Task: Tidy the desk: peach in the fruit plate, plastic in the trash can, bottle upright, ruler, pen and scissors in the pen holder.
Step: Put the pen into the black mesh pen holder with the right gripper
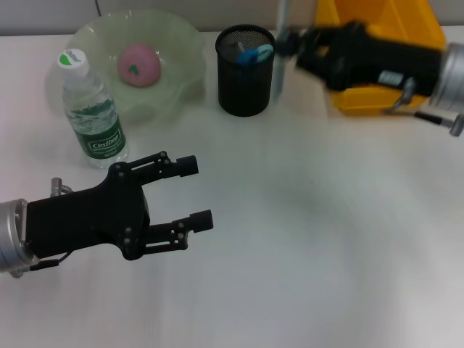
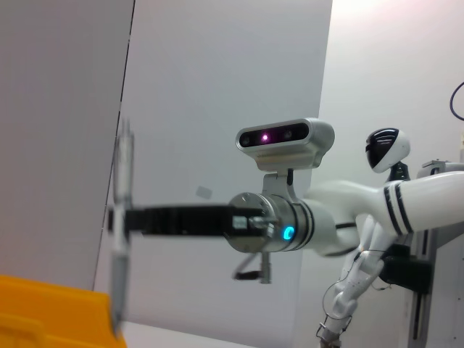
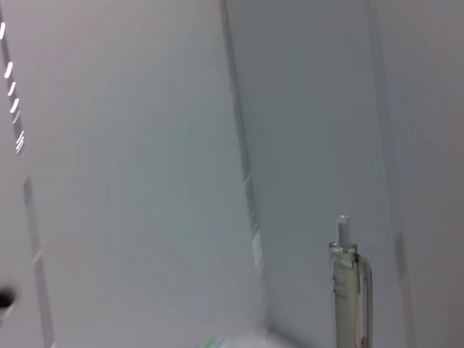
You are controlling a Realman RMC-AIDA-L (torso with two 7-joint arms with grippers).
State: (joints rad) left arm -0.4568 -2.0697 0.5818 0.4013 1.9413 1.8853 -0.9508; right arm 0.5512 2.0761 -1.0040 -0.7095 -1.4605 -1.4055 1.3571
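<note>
Your right end effector [image 1: 288,42] grips the pen [image 1: 280,51] upright just beside the pen holder [image 1: 246,70], in front of the yellow bin [image 1: 377,29]; your left end effector [image 1: 190,194] hovers open over the bare desk [image 1: 326,239]. The bottle [image 1: 92,110] stands beside the plate [image 1: 177,43] holding the peach [image 1: 138,64]. Both wrist views show the pen's clicker [image 3: 343,225].

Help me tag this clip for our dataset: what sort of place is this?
Probably a lab's mock desk: a white tabletop with a mesh pen holder, a fruit plate, and another white robot by bare walls.
</note>
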